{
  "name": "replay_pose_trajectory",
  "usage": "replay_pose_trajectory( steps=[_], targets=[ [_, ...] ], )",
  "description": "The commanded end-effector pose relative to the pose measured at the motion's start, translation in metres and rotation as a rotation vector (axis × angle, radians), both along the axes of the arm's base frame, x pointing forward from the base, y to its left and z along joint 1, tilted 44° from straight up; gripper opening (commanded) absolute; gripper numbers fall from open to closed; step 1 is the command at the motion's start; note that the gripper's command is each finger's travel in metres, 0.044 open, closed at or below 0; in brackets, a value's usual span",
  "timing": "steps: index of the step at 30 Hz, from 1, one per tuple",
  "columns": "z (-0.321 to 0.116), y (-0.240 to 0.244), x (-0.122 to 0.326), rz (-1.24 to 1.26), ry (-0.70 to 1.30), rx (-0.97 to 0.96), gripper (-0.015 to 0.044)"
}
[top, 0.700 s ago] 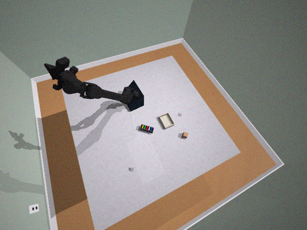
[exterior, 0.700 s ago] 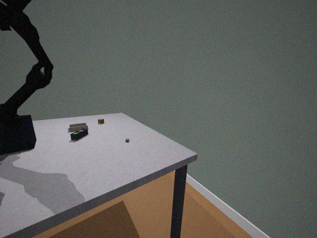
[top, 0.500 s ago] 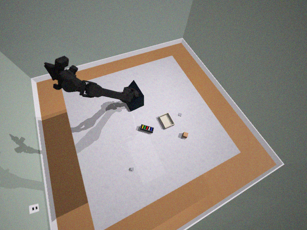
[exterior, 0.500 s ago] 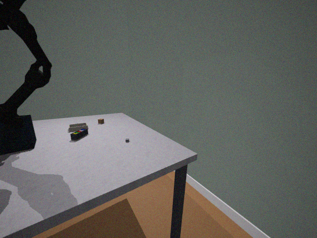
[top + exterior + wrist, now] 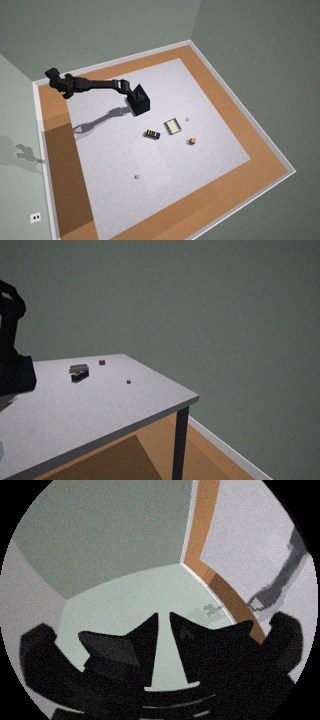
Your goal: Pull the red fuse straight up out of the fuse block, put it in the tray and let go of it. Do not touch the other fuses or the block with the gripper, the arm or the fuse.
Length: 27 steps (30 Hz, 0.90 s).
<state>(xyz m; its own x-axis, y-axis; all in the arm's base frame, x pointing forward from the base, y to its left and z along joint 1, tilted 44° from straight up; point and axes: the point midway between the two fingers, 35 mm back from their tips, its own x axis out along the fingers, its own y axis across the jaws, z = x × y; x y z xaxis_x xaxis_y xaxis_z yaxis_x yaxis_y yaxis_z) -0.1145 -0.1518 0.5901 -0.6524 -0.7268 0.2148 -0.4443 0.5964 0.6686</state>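
The red fuse (image 5: 153,133) (image 5: 80,372) stands in the middle of the black fuse block (image 5: 152,136) (image 5: 75,377), with yellow and green fuses on one side and white and blue on the other. The beige tray (image 5: 172,126) (image 5: 79,369) lies beside the block and looks empty. My gripper (image 5: 163,615) is slightly open in the wrist view, with only the wall showing between its fingers. In the top view the arm reaches high to the upper left, with the gripper end far from the block. The gripper is outside the exterior view.
An orange-brown cube (image 5: 193,140) (image 5: 101,362) lies beyond the tray. A small grey cube (image 5: 136,176) (image 5: 128,381) lies on the other side of the block. Another small grey piece (image 5: 187,119) lies near the tray. The dark arm base (image 5: 139,109) stands behind the block.
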Motion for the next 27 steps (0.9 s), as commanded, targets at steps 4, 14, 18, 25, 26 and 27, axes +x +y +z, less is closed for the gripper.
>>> replay_pose_trajectory(
  steps=[4,14,18,25,26,27],
  targets=[
    [-0.055,-0.091,0.036,0.222,0.08,0.299,0.0074],
    [-0.138,-0.165,0.141,0.53,0.366,0.662,0.0074],
    [-0.172,-0.179,0.185,0.632,0.491,0.779,0.0074],
    [-0.243,-0.175,0.282,0.837,0.794,0.966,0.0074],
    [-0.253,-0.171,0.296,0.865,0.844,0.987,0.0074],
    [-0.263,-0.167,0.309,0.892,0.895,1.007,0.0074]
  ],
)
